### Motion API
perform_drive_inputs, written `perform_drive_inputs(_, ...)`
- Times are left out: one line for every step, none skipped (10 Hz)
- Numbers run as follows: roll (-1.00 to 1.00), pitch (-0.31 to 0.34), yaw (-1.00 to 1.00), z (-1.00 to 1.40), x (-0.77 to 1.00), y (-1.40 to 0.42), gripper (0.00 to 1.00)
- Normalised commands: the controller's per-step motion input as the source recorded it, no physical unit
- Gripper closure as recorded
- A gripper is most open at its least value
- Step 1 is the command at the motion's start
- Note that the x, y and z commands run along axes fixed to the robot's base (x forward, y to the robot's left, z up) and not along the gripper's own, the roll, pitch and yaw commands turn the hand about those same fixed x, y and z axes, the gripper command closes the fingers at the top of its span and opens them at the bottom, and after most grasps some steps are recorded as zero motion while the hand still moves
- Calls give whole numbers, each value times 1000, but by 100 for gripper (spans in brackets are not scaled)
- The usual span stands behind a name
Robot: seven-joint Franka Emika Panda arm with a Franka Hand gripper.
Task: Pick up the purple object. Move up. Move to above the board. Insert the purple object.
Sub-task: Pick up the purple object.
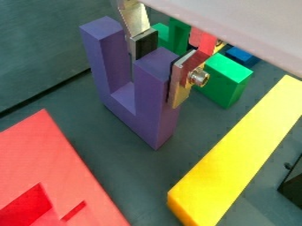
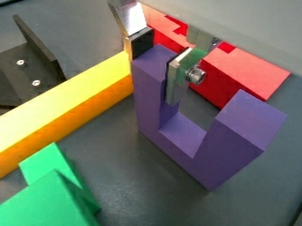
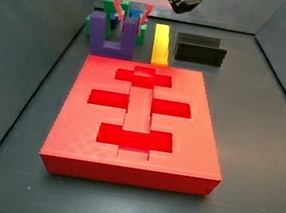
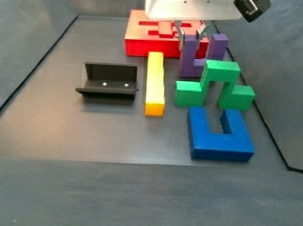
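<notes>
Claw (image 2: 163, 55) grips one arm of purple object (image 2: 207, 132) standing on dark floor (image 2: 130, 190).

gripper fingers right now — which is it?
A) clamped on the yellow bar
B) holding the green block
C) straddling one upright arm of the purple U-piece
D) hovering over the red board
C. In both wrist views the gripper has its silver fingers on either side of one upright arm of the purple object, which stands on the floor; the yellow bar lies apart beside it.
</notes>
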Motion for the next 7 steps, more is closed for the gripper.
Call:
perform_drive_inputs(0, 0, 0, 0, 0, 0, 100)
perform_drive_inputs(0, 0, 0, 0, 0, 0, 100)
perform_drive_inputs(0, 0, 0, 0, 0, 0, 100)
perform_drive_inputs(0, 0, 0, 0, 0, 0, 100)
perform_drive_inputs(0, 0, 0, 0, 0, 0, 100)
perform_drive_inputs(0, 0, 0, 0, 0, 0, 100)
perform_drive_inputs(0, 0, 0, 0, 0, 0, 100)
